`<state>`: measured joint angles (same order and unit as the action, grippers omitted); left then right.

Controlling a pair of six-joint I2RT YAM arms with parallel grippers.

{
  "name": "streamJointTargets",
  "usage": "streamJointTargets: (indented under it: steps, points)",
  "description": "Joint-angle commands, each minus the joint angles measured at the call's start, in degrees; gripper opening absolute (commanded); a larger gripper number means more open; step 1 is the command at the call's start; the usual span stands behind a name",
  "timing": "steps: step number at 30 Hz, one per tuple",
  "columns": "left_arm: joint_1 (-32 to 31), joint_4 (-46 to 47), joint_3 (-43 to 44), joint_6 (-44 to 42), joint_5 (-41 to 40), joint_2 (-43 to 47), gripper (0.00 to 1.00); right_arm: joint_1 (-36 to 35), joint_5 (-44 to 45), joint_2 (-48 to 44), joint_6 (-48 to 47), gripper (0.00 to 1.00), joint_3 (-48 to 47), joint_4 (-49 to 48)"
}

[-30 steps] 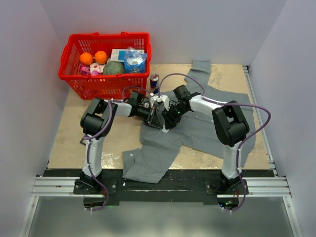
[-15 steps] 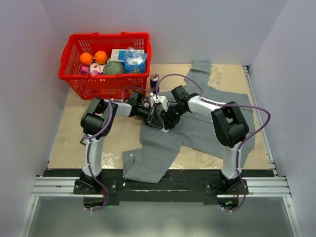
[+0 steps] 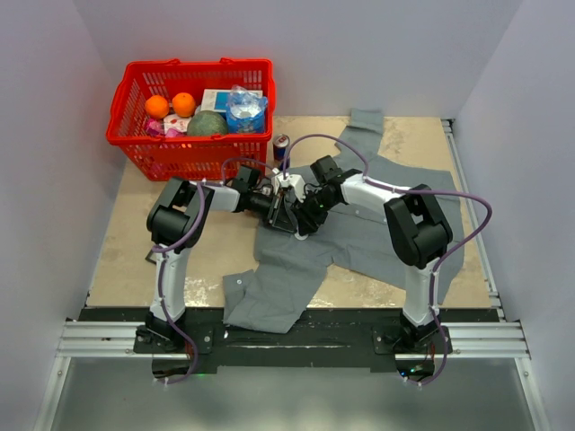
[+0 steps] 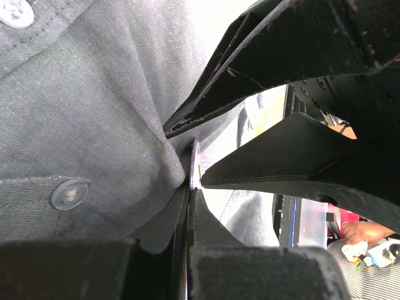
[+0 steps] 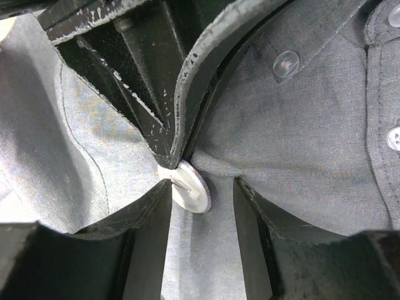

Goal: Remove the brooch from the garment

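- Meeting over the middle of the counter (image 3: 126, 242), the two arms bring their tips together on the garment (image 3: 377, 233). It is a grey button-up shirt spread across the middle and right, with one sleeve trailing to the near edge.
- The brooch (image 5: 190, 187) sits on the shirt front right where the tips meet. The right wrist view shows a small round disc with a pale face and a pinkish rim, tilted up off the cloth, with a short pin stub on it.
- The left pincer (image 4: 188, 194) has its jaws pressed flat together. Its tips come in from the left and end at the brooch's rim, where the cloth puckers to a point. Whether they nip the rim itself or only the fold of cloth beside it, I cannot tell.
- The right pincer (image 5: 204, 184) stands partly open and straddles the brooch. The disc lies between its fingers (image 5: 147, 237), just beside one and clear of the other, so nothing is clamped.
- In the left wrist view the brooch shows edge-on as a thin sliver rising just above the closed tips, with the point of one right finger touching it.
- Pale shirt buttons (image 4: 69, 194) lie near the pucker.
- A red basket (image 3: 189, 65) of groceries stands at the far left, and a drink can (image 3: 281, 148) is just right of it, near the shirt's far edge.
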<state>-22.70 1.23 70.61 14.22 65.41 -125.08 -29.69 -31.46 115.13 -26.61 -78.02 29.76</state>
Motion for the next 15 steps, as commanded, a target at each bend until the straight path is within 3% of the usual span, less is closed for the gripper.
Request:
streamJointTargets:
  steps: [1,15]
  points:
    - [0.64,2.54,1.29,1.25,3.32,-0.34,0.0,-0.98,3.95,2.2,0.6,0.47,-0.2,2.14]
    - [0.73,2.72,1.46,1.43,3.94,-0.52,0.0,-1.07,6.5,2.29,-1.16,0.46,0.24,2.59]
